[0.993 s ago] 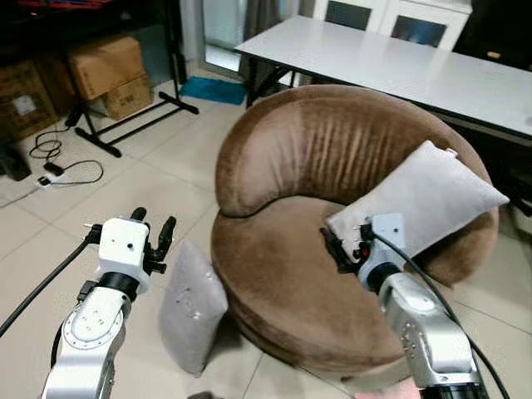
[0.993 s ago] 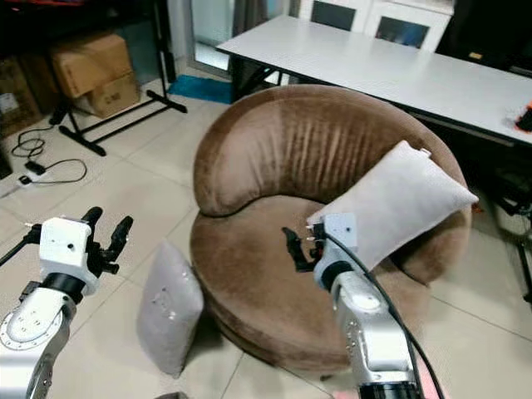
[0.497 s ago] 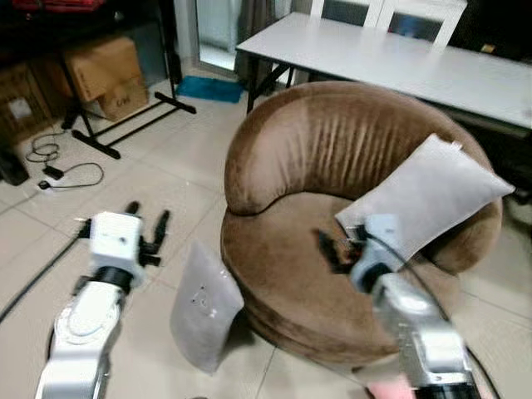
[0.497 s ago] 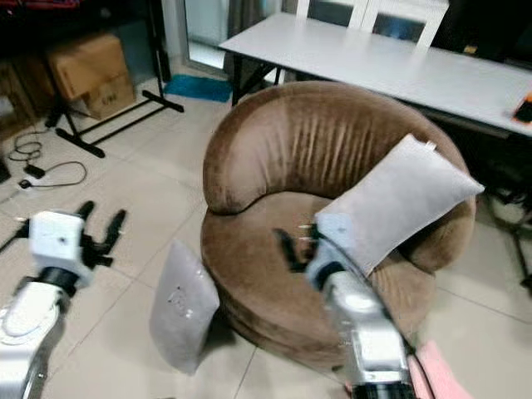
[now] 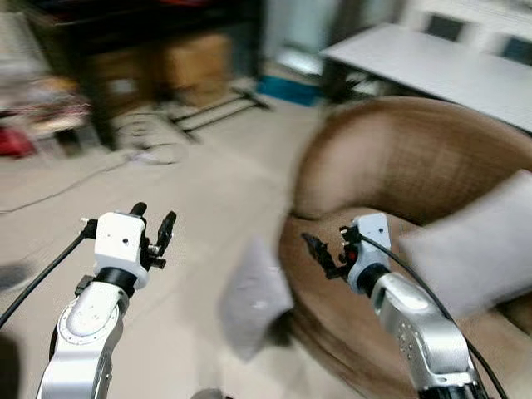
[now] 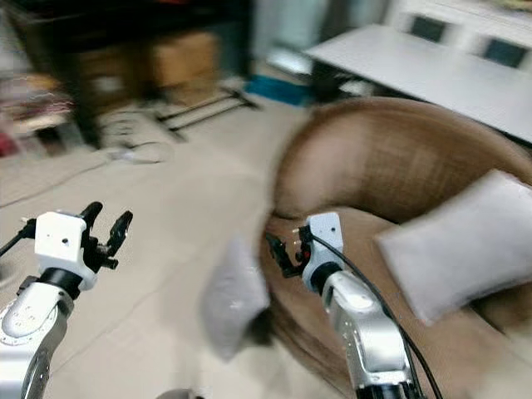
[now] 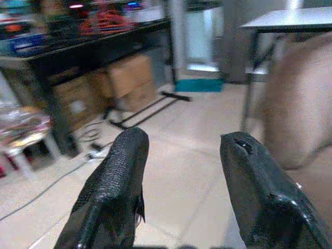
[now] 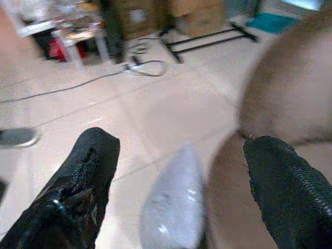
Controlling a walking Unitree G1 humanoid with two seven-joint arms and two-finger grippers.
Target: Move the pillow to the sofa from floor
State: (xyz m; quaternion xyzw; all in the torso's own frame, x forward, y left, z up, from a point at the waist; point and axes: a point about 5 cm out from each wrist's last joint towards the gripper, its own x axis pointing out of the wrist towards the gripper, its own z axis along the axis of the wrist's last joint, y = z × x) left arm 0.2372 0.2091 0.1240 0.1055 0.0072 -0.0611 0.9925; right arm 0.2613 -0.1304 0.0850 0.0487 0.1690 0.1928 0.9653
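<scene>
A grey pillow (image 5: 252, 299) stands on edge on the tiled floor, leaning against the front left of the round brown sofa (image 5: 391, 162). A second grey pillow (image 5: 478, 245) lies on the sofa's seat at the right. My left gripper (image 5: 155, 224) is held up open over the floor, left of the floor pillow. My right gripper (image 5: 319, 252) is open above the sofa's front edge, just right of that pillow, and holds nothing. In the right wrist view the floor pillow (image 8: 174, 207) lies between the two fingers (image 8: 83, 181). The head views are blurred.
A white table (image 5: 432, 71) stands behind the sofa. Cardboard boxes (image 5: 195, 62), a black metal stand (image 5: 212, 112) and cables (image 5: 141, 150) lie at the back left. Open tiled floor (image 5: 125, 183) stretches to the left.
The whole picture has swung to the left, so the camera has turned; the sofa and pillows now sit further right. Both grippers stay open and empty.
</scene>
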